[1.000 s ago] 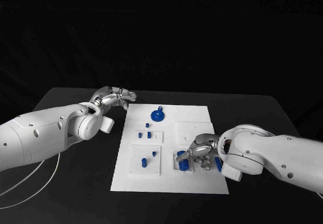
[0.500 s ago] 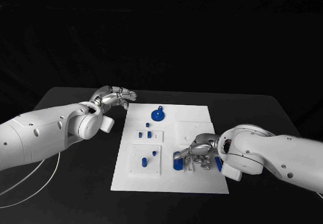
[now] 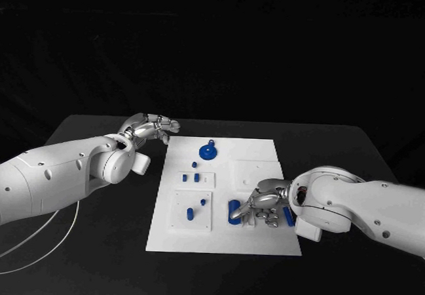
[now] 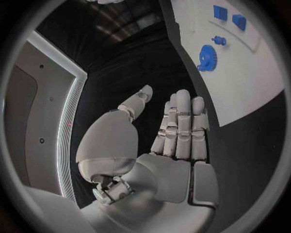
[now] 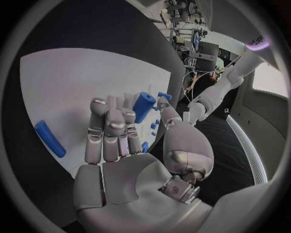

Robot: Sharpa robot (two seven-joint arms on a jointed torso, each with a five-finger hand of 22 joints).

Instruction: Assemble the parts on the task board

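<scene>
Black tabletop (image 3: 95, 247), white task board (image 3: 223, 236) at centre. I see my right hand (image 3: 264, 205) over the board's near right part, close to a blue cylinder part (image 5: 143, 107) but not holding it. Left hand (image 3: 152, 127) at the board's far left corner, fingers straight, holding nothing. Blue gear part (image 3: 207, 152) lies on the far section.

White task board (image 3: 259, 156) lies flat, mid table. Blue gear part (image 3: 208, 152) near far edge. Small blue pegs (image 3: 191, 177) in middle. Long blue peg (image 3: 233, 210) by near-right side.

Dim, dark surroundings; the white task board (image 3: 225, 194) shines bright; wrist views bend edges.
</scene>
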